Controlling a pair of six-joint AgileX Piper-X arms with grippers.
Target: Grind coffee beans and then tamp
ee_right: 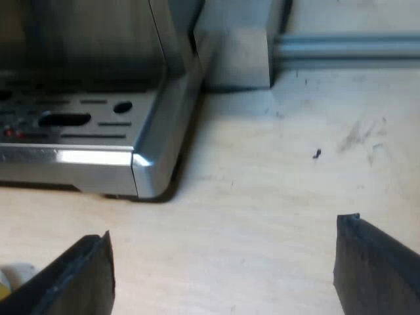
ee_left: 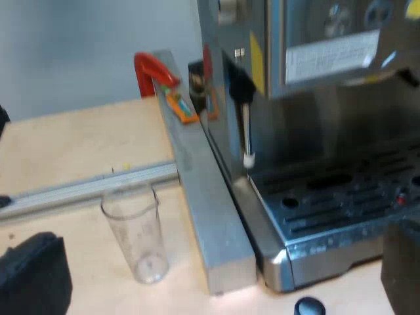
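Right jaws apart; machine (ee_left: pixel 315 131) steel (shiny).

measuring glass (ee_left: pixel 139 237) just beside metal beam (ee_left: pixel 213 223); open tabletop (ee_right: pixel 262 197) before machine's tray (ee_right: pixel 79 157)

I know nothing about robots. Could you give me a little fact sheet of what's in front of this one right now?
Machine: espresso machine, steel, with a slotted drip tray at its base
Steam wand: hangs down at the machine's side, above the tray's edge
Measuring glass: upright on the wooden table, looks empty, beside a metal bar
Left gripper: open, holding nothing
Right gripper: open, holding nothing, over bare table by the tray's corner
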